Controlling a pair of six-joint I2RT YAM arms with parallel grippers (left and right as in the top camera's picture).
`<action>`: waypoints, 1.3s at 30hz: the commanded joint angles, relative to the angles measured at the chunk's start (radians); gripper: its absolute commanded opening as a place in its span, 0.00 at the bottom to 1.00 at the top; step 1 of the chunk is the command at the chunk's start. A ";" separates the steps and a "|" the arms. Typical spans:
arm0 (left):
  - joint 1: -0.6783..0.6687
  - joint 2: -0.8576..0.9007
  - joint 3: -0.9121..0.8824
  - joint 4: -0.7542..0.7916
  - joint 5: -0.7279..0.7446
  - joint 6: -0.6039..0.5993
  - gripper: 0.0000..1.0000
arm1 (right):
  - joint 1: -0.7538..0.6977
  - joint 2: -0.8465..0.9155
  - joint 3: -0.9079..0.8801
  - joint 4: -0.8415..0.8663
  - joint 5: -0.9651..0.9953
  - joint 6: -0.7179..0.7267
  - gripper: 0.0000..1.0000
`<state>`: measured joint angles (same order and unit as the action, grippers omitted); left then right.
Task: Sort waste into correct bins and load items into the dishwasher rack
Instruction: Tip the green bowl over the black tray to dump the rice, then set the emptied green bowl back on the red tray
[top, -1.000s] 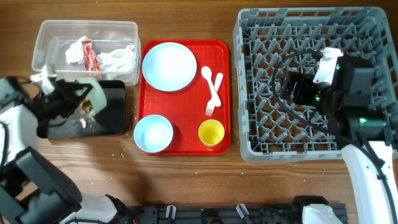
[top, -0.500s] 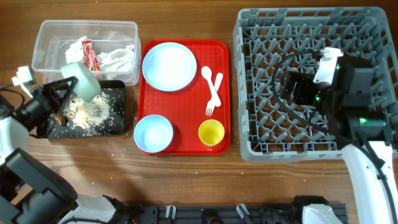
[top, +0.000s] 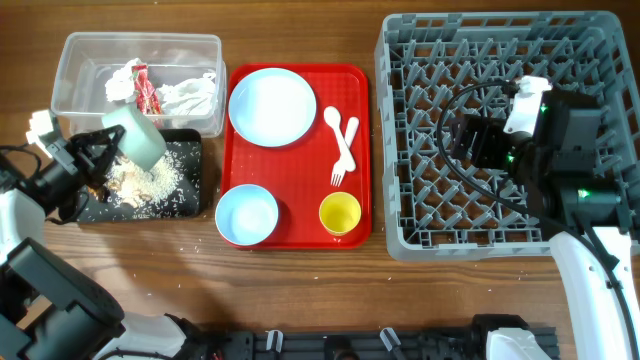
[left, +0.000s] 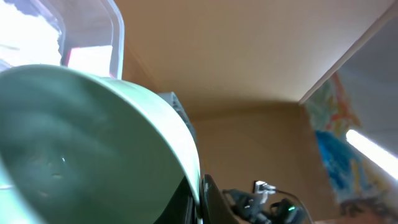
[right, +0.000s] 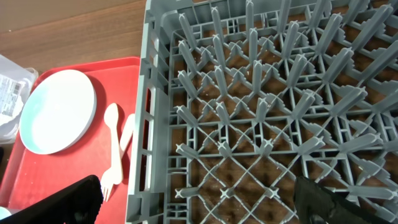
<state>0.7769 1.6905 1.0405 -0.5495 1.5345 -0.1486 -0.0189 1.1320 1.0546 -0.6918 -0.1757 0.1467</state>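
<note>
- The overhead camera is looking straight down from well above the desk (top: 300, 270), taking in both arms, the red tray (top: 300, 170) and the whole dishwasher rack (top: 400, 150).
- The left wrist camera is sitting very close to the pale green bowl (left: 81, 143), which is filling much of its frame, and is tilting upward past a corner of the clear tub (left: 93, 25) toward the ceiling (left: 249, 56).
- The right wrist camera is hanging close above the dishwasher rack, facing down and across it toward the red tray; it is sharing the rack's grid, the light blue plate (right: 57, 111), the spoon (right: 112, 117) and the fork (right: 127, 134) with the overhead view.
</note>
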 joint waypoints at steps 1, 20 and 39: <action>0.024 0.011 -0.003 0.001 0.040 -0.144 0.04 | -0.002 -0.008 0.017 0.002 -0.007 0.011 1.00; 0.044 0.004 -0.001 0.050 0.043 -0.251 0.04 | -0.002 -0.008 0.017 0.020 -0.011 0.013 1.00; -1.283 -0.035 0.039 0.051 -1.431 -0.369 0.04 | -0.002 -0.008 0.017 0.043 -0.011 0.040 1.00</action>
<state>-0.4599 1.6196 1.0771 -0.4950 0.2817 -0.5522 -0.0189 1.1320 1.0550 -0.6506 -0.1761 0.1726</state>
